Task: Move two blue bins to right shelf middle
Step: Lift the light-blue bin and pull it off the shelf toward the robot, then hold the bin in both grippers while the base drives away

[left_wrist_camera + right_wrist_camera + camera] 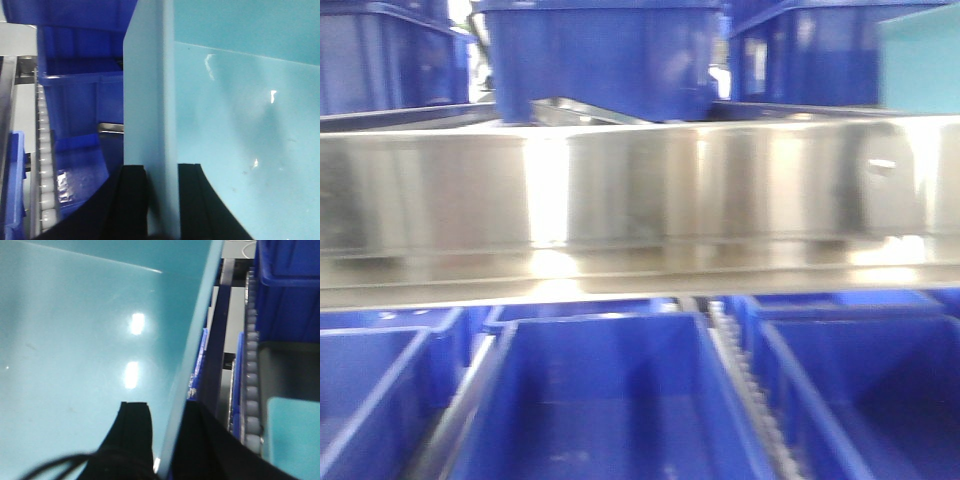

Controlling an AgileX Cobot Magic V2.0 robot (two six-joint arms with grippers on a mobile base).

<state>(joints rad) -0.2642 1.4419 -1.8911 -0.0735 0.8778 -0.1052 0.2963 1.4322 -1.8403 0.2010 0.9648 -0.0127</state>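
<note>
Right shelf (770, 180) fills the front view, its shiny front rail (520, 190) running edge to edge, pic blurred. Above the rail, dark blue bins (610, 60) stand on the tier. Below the rail, open blue bins (610, 400) sit in rows.

L hand (162, 172) is clamped on the upright side wall of a teal bin (240, 125), one black finger each side, w/ the bin's inside to the right of the wall. R hand (167, 410) grips a teal wall (75, 340) the same way, inside to the left. Both walls belong to one bin.

In the front view, a teal panel (920, 60) shows above the rail's right end. A roller track (44, 150) w/ dark blue bins alongside appears in both wrist views.
</note>
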